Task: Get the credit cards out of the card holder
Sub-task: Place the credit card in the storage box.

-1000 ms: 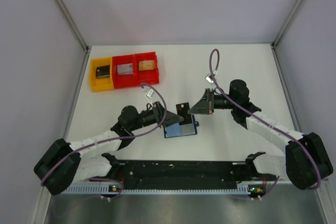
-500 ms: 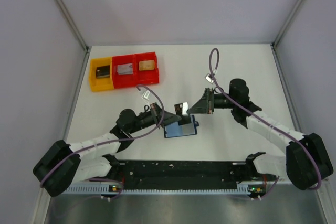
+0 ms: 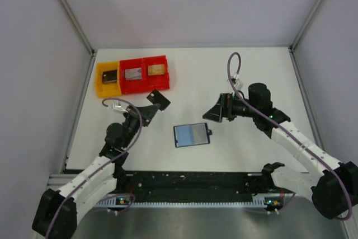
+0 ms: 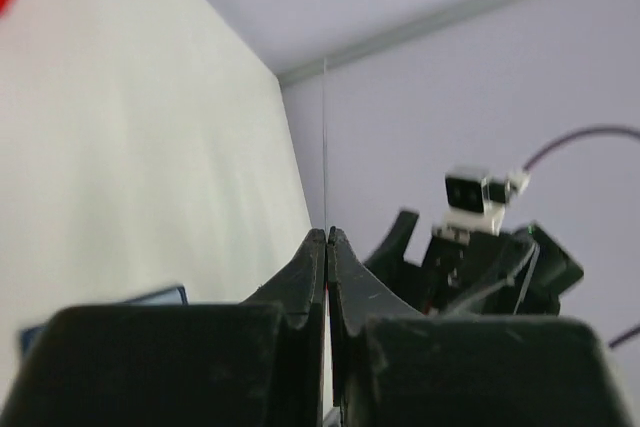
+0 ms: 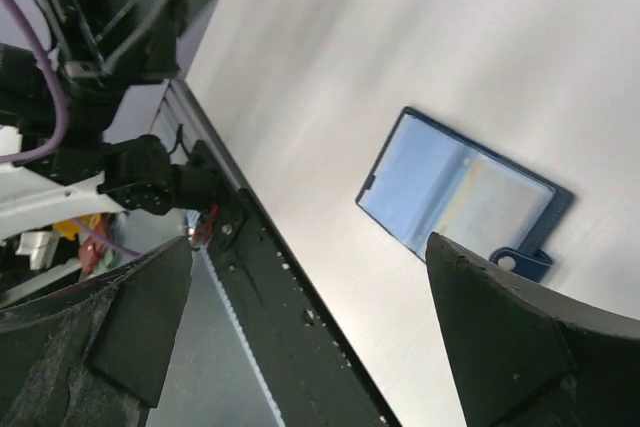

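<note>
Card holder [image 3: 192, 135] is being left lying open on the table. Up-left of it, three bins [image 3: 133, 75] are each holding a card, and a dark card [image 3: 160, 98] is being pinched by the left gripper [image 3: 151, 106]. The right gripper [image 3: 212, 113], up-right of it, is being held spread and empty. One pale card possibly needs removing.

Three touching bins lined the white table's [image 3: 251, 71] ten o'clock corner: yellow bin [image 3: 109, 92] at nine o'clock, middle red bin [image 3: 134, 87], end red bin [image 3: 159, 84] at three o'clock.
</note>
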Tool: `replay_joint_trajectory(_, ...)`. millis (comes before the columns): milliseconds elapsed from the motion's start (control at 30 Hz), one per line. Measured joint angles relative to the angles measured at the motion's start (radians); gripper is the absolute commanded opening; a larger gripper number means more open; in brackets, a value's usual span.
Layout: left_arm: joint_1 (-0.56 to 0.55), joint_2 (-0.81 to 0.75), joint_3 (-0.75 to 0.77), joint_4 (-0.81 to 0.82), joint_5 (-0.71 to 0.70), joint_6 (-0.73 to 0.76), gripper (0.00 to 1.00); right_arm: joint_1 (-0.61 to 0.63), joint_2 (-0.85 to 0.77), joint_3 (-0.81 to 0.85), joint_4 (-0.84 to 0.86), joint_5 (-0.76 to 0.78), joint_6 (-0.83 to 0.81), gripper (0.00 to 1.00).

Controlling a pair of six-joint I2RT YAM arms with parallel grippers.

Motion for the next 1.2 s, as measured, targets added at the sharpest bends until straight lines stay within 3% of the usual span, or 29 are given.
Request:
replay_joint_trajectory(233,0.27,-0.056,0.006,-0.141,-0.128,-0.063,0.0,-0.004,-0.048,0.0,-0.112,0.146,-0.075,0.98)
replay_joint_trajectory(567,0.564,0.358,0.17,-0.094,-0.166,-0.139,0.0,-0.005,-0.092,-0.002,-0.163,0.236,-0.154,0.99)
replay_joint_trajectory(800,0.665,0.665,0.482,-0.064,-0.203,-0.122,0.0,-0.005,-0.099,-0.017,-0.181,0.265,-0.2,0.98)
replay_joint_trajectory(1200,0.703,0.995,0.729,-0.098,-0.222,-0.14,0.0,-0.005,-0.095,-0.017,-0.191,0.297,-0.235,0.98)
